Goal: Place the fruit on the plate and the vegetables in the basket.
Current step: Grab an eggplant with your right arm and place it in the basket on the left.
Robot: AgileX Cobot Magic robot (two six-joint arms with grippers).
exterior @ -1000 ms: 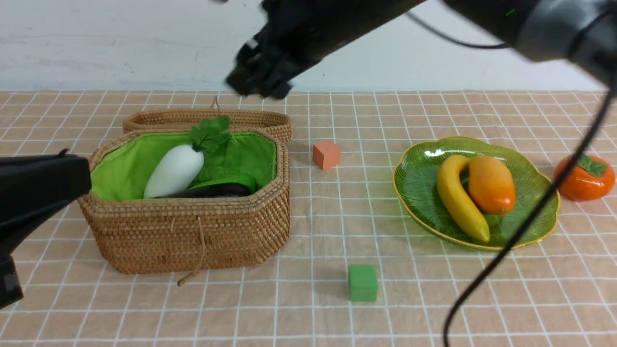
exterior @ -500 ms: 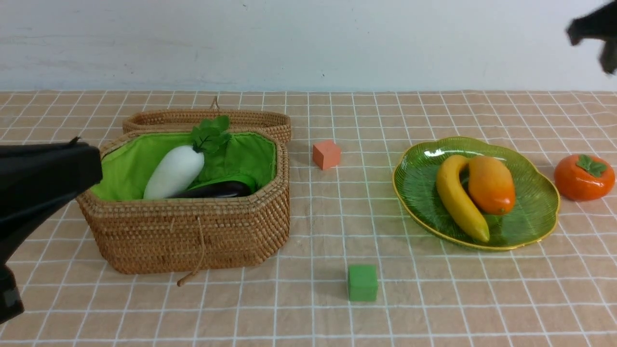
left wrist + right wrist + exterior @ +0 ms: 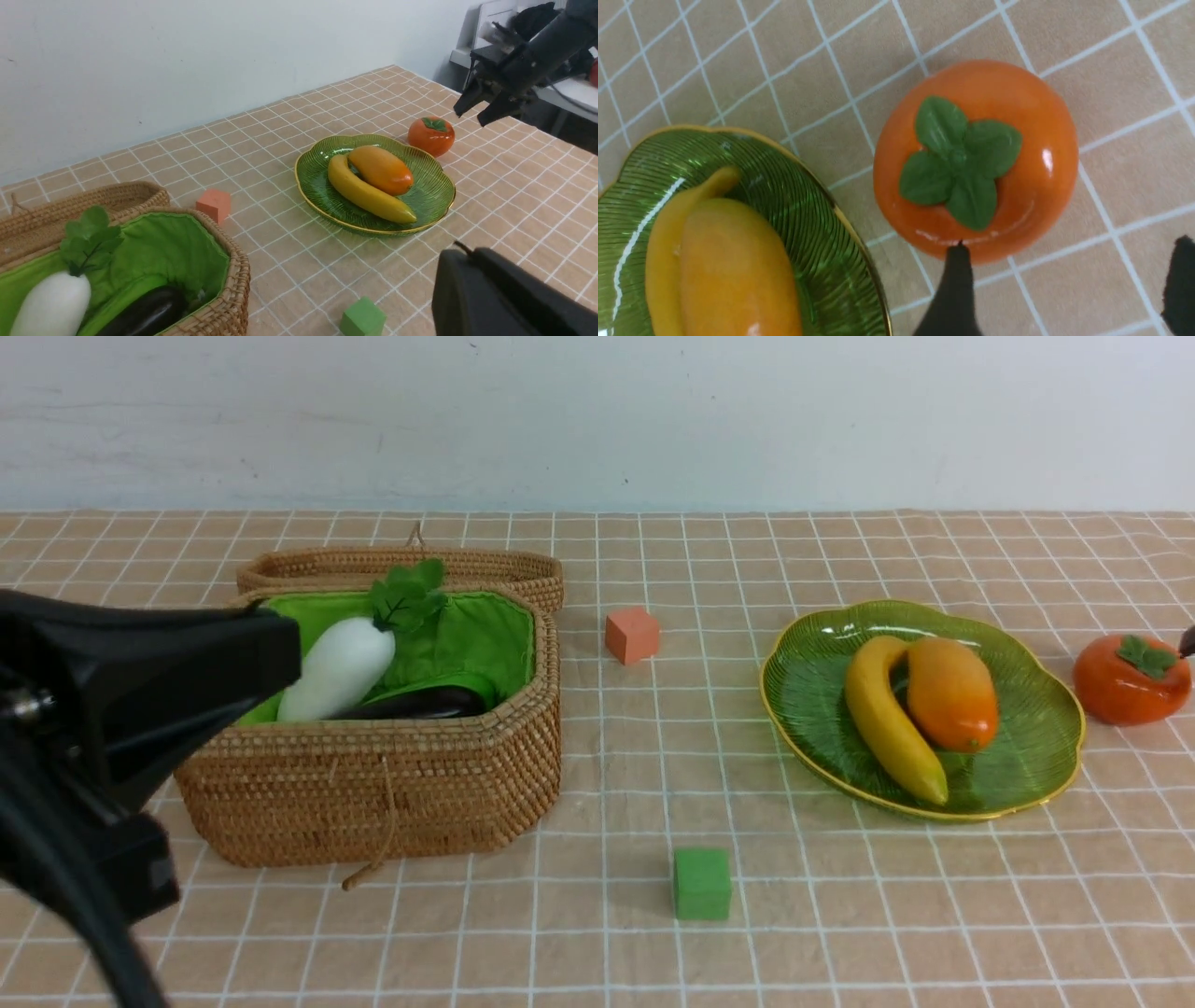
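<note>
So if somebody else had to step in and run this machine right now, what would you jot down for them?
Right gripper: open, empty, poised over the persimmon, not yet around it.
Left gripper: shut, holding nothing as far as the views show, its arm beside the basket.
Done: banana and mango lie on the plate; white radish and eggplant are in the basket, lid open. Any other vegetables there are hidden.
Left: the persimmon sits on the cloth just beside the plate; move it on.
Leave the orange cube and green cube alone.
</note>
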